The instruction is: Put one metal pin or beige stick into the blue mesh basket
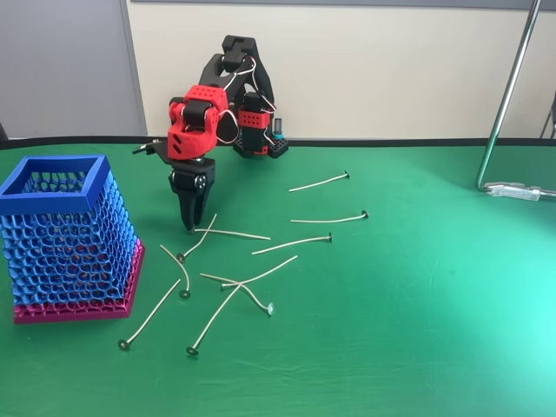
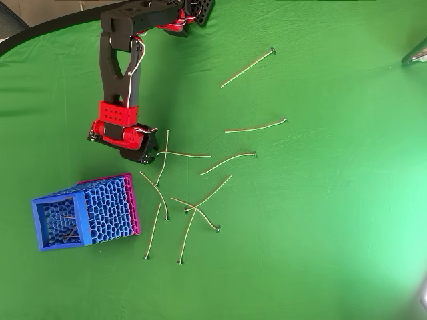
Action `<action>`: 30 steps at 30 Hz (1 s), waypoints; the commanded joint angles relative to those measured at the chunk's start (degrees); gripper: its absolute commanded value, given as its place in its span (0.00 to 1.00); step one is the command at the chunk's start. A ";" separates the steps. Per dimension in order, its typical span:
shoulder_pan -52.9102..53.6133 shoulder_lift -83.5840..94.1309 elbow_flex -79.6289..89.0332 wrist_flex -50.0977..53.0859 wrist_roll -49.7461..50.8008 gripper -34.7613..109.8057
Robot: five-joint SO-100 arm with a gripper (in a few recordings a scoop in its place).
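Hovered with the hand (image 1: 192, 224) pointing down over the near end of one beige stick (image 1: 233, 233), fingers drawn narrow, nothing yet between them as far as could be told. Lay about ten sticks scattered on the green table (image 1: 417, 295), just right of the blue mesh basket (image 1: 54, 186) in the fixed view. Showed a couple of thin sticks inside the basket from overhead. Judged early: grasp, lift, carry and drop all left.
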State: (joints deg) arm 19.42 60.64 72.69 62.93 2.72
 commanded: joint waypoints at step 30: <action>0.79 -2.29 -4.31 -0.62 -1.23 0.27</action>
State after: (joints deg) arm 19.78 57.92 70.58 62.93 2.02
